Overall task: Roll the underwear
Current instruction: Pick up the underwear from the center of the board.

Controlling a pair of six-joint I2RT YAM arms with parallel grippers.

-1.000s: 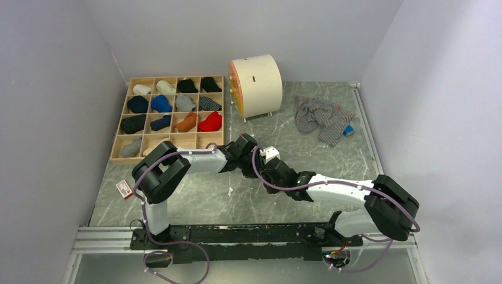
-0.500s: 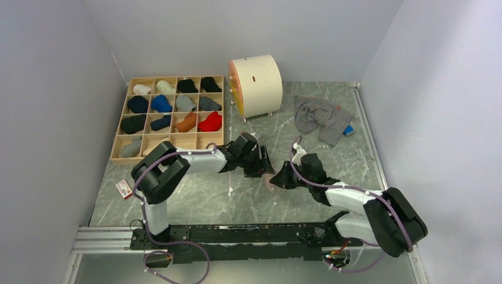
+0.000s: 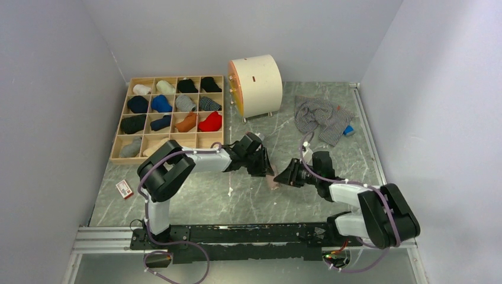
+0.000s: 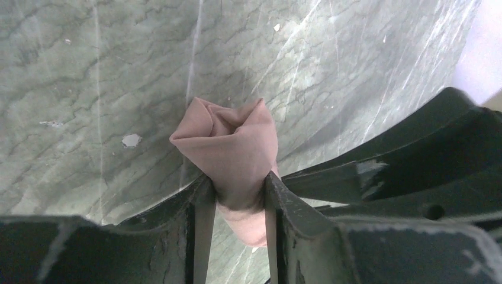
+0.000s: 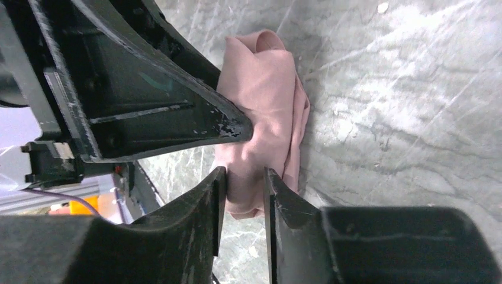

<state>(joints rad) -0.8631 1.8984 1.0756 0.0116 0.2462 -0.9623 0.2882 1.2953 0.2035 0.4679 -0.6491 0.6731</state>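
Robot lab test cell: plain pale walls (image 3: 53, 89) boxing in a marble-look desk (image 3: 237, 198), left arm (image 3: 163, 177) and right arm (image 3: 379, 210) bolted to a rail (image 3: 237, 234), loose cabling (image 3: 195, 260), wooden sorting grid (image 3: 171, 78).

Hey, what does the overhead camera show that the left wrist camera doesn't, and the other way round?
Only the overhead: the wooden compartment tray, the cream drum, and the striped grey underwear lying crumpled beside the blue block. Only the left wrist: the left fingers pinching the pink underwear, with its folded end bunched just beyond them. Both: that pink underwear and the marbled table.
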